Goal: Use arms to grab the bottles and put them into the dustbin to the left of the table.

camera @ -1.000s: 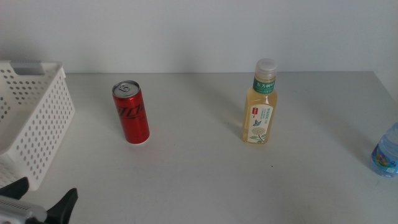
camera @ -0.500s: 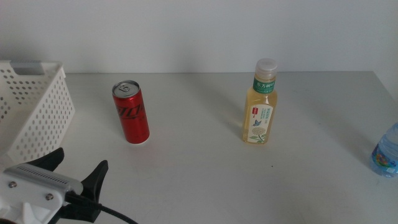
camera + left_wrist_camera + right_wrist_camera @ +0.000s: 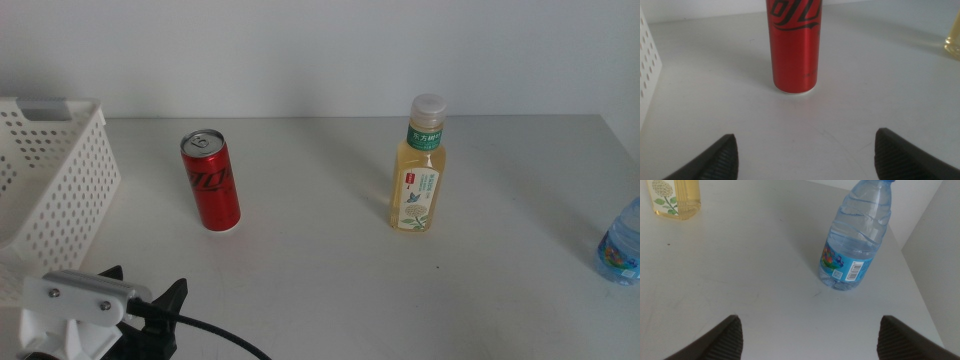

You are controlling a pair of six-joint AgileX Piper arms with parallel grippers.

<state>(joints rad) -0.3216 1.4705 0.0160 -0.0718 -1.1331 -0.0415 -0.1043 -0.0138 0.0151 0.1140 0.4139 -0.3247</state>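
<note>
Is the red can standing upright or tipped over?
Upright. The can stands on its base on the table, its top facing up; the left wrist view shows its base flat.

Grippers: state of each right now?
Left gripper: open, empty, facing the red can.
Right gripper: open, empty, facing the water bottle.

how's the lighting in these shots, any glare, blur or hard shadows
Middle view: soft even light, faint shadows under the slim red soda can and yellow tea bottle. Left wrist view: can sharp, mild sheen. Right wrist view: clear water bottle sharp, glinting slightly.
</note>
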